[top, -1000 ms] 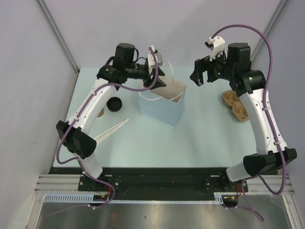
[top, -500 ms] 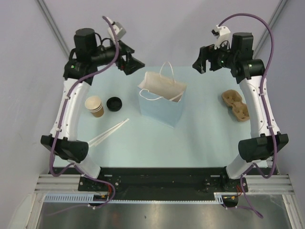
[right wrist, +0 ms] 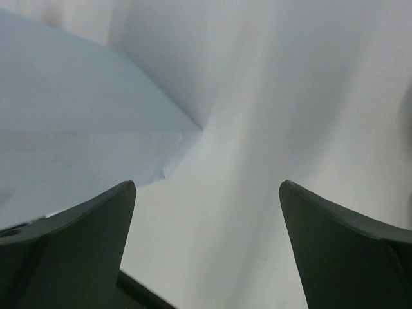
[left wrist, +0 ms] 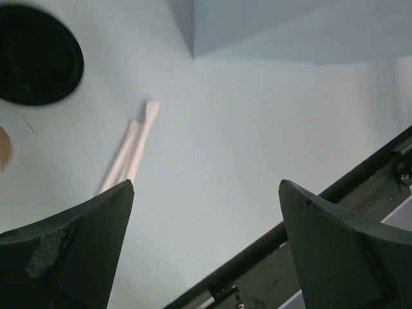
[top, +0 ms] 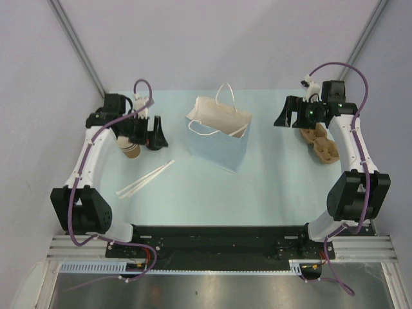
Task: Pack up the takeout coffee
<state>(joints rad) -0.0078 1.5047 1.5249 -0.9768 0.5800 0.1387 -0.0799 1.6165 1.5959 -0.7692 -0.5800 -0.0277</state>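
No lidded kraft cup shows in any view; the takeout coffee is hidden or out of view. A light blue paper bag (top: 219, 135) with white handles stands open at mid-table, and it also shows in the left wrist view (left wrist: 290, 26). My left gripper (top: 156, 134) is open and empty, high above the table near a loose black lid (left wrist: 35, 55) and next to a stack of unlidded tan cups (top: 131, 149). My right gripper (top: 285, 114) is open and empty, right of the bag. The right wrist view shows the bag's side (right wrist: 77, 109).
A brown pulp cup carrier (top: 322, 143) lies at the right edge under my right arm. Two white wrapped straws (top: 145, 178) lie in front of the cups, and they also show in the left wrist view (left wrist: 132, 151). The table's black front rail (left wrist: 309, 212) runs along the near edge.
Both arms have come down from high positions. The left gripper dropped toward the lid and cups at the left. The right gripper moved down and right, toward the carrier.
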